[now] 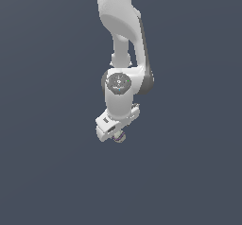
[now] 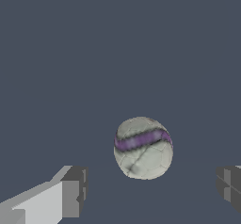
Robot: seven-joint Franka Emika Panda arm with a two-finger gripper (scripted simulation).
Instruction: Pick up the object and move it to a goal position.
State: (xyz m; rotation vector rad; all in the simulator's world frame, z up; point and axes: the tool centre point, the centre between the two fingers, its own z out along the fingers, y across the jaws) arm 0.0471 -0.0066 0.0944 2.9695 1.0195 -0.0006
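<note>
Judging from its small size against the white gripper (image 1: pixel 115 134), the ball (image 2: pixel 143 148) is expected to be light and easily nudged, and its round form means it would roll away at the slightest off-centre touch. A greyish-beige skin with crack-like dark lines and a purple band is shown in the wrist view; whether that skin is hard or yielding cannot be told, though a smooth, fairly slippery surface is suspected. The fingers are seen spread wide, one pad (image 2: pixel 75 190) on each side of the frame, with the ball lying between them and touched by neither. In the exterior view the ball (image 1: pixel 119 137) is only glimpsed just under the gripper, mostly hidden by it, on the plain grey ground. A hold across the widest part of the sphere, with the pads closing squarely on opposite sides, is judged best; a grip set too high would likely squeeze it out downward.
</note>
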